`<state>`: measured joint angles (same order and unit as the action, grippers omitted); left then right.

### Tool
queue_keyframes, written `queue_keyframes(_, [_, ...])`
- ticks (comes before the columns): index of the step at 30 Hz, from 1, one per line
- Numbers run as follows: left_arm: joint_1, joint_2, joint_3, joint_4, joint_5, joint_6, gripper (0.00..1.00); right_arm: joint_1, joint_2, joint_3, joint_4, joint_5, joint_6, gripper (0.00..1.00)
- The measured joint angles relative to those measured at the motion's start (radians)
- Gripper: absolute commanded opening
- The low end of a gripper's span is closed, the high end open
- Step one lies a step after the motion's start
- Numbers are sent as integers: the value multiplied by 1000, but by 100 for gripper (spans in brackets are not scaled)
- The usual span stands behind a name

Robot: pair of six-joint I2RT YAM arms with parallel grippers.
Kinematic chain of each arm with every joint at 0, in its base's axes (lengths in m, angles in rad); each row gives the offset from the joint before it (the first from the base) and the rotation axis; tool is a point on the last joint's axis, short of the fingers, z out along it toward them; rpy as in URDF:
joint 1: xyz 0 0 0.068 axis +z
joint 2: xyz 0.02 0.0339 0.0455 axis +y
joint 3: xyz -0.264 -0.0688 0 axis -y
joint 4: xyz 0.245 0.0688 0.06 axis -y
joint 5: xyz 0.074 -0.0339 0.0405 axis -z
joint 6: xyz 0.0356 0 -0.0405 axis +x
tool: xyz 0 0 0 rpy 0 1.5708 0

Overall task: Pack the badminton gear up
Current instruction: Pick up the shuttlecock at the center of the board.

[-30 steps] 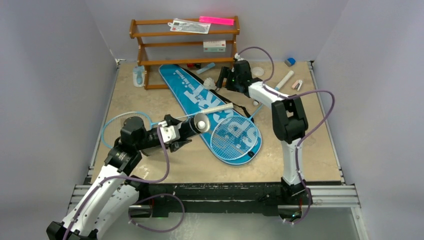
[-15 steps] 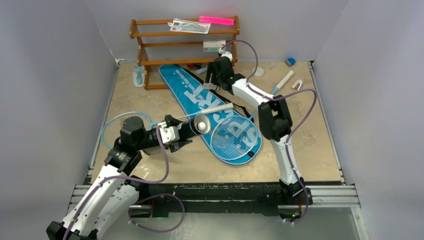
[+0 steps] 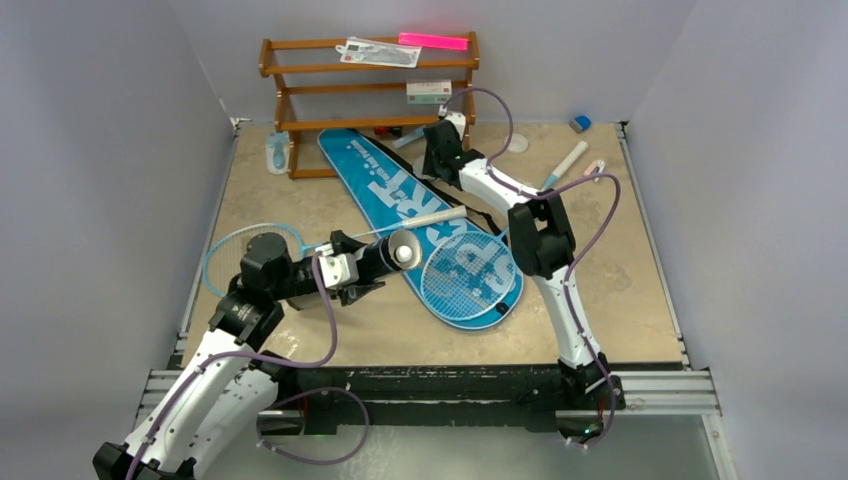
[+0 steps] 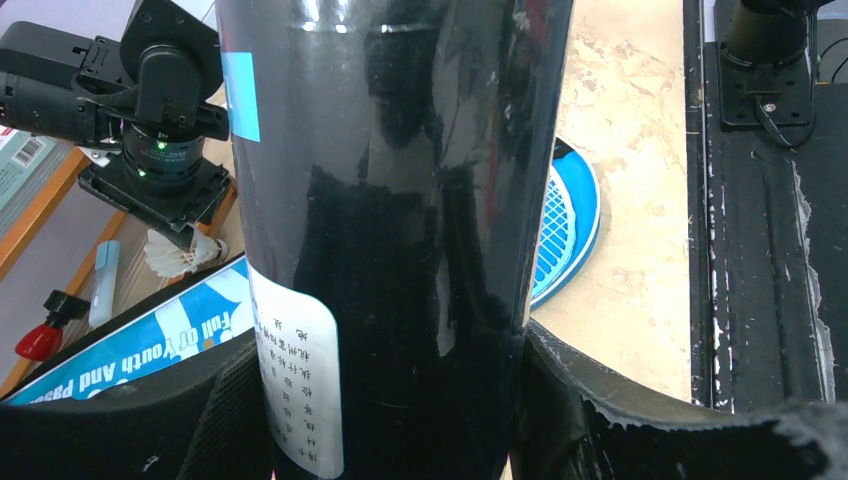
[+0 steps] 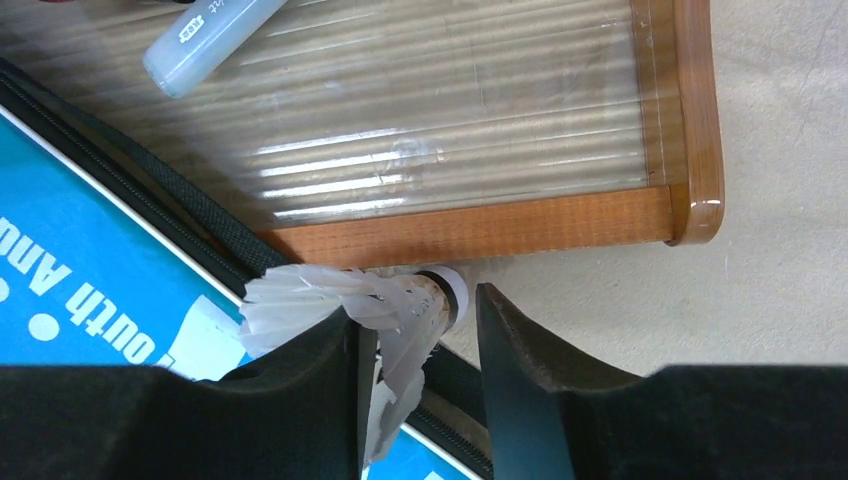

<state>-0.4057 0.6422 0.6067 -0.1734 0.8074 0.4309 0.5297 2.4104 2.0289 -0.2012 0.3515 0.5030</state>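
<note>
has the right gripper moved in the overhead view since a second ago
Yes. The right gripper has shifted left, closer to the right foot of the brown wooden three-tier rack, and now straddles a white feather shuttlecock.

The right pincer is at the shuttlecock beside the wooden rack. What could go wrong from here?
1. The right pincer straddles the shuttlecock across its feathers; closing there may crush them.
2. The shuttlecock lies beside the rack and the edge of the bag; a finger could snag either.
3. The left pincer holds the black tube; its mouth is a narrow target and the shuttlecock might miss.
</note>
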Motion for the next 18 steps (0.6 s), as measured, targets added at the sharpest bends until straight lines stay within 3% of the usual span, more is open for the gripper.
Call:
queue_keyframes(5, [0, 0, 0, 0, 0, 2, 30, 7, -43, -57, 12, 8, -6, 20])
queue_keyframes(12, [0, -2, 0, -2, 0, 9, 29, 9, -173, -190, 32, 14, -6, 2])
queue_keyframes(18, [0, -11, 0, -17, 0, 24, 29, 9, -280, -282, 58, 11, -10, 0])
